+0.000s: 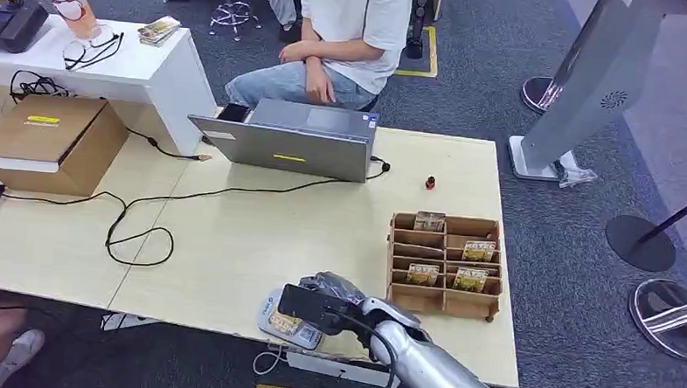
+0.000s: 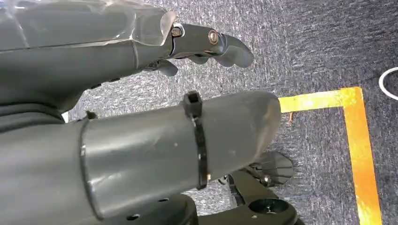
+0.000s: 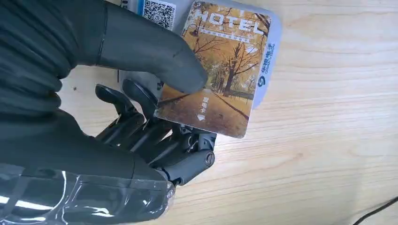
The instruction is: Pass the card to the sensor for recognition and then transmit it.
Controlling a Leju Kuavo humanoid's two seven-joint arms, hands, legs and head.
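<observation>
while right hand [image 3: 141, 117] pinches card [image 3: 220, 70] between thumb and fingers, card lies flat over pale sensor pad [image 3: 270, 56] at near edge of table [image 1: 233, 242]; autumn-trees print and "hotel" lettering face up, qr label on sensor beside card; in head view right hand [image 1: 322, 302] sits over sensor [image 1: 273, 318], left of wooden card rack [image 1: 444, 267] holding more cards; left hand [image 2: 206, 44] hangs over grey carpet with yellow tape line [image 2: 359, 140], fingers loosely apart, holding nothing; open laptop [image 1: 294, 139] at far edge, seated person [image 1: 347, 37] behind it
</observation>
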